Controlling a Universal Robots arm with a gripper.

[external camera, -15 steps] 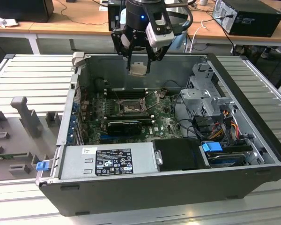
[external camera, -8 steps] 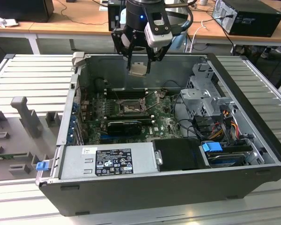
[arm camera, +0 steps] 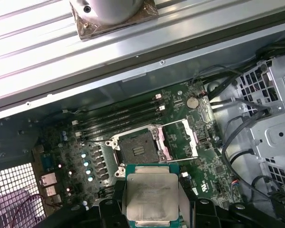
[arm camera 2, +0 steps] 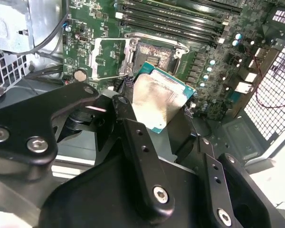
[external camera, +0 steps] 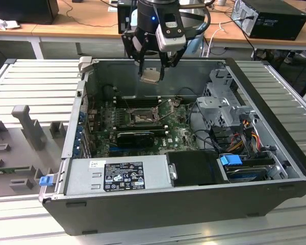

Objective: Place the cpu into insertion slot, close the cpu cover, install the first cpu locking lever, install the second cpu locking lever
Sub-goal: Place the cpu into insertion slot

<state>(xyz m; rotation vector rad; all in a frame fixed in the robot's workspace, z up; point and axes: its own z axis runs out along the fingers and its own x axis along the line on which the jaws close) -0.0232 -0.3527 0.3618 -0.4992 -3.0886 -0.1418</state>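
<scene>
Over the case's [external camera: 194, 76] green board: cpu [external camera: 150, 76] aloft.
The gripper [external camera: 152, 70] pinches it flat by its edges to suit the bare insertion slot [arm camera: 137, 148]; the cpu cover [arm camera: 180, 140] lies open.

We see the cpu [arm camera: 152, 197], pale metal top toward us, clasped on two opposite edges by the gripper [arm camera: 152, 211], whose dark fingers [arm camera: 109, 213] flank it, above the green board [arm camera: 206, 164]. Just past the chip lies the insertion slot [arm camera: 138, 149], bare and dark in its middle, with the cpu cover [arm camera: 179, 140] swung open beside it. Beyond the slot we find long black memory slots [arm camera: 118, 116], a coin battery [arm camera: 193, 101] near the cover, and a grey metal cage [arm camera: 270, 128] with cables [arm camera: 237, 137] at the board's edge.
</scene>
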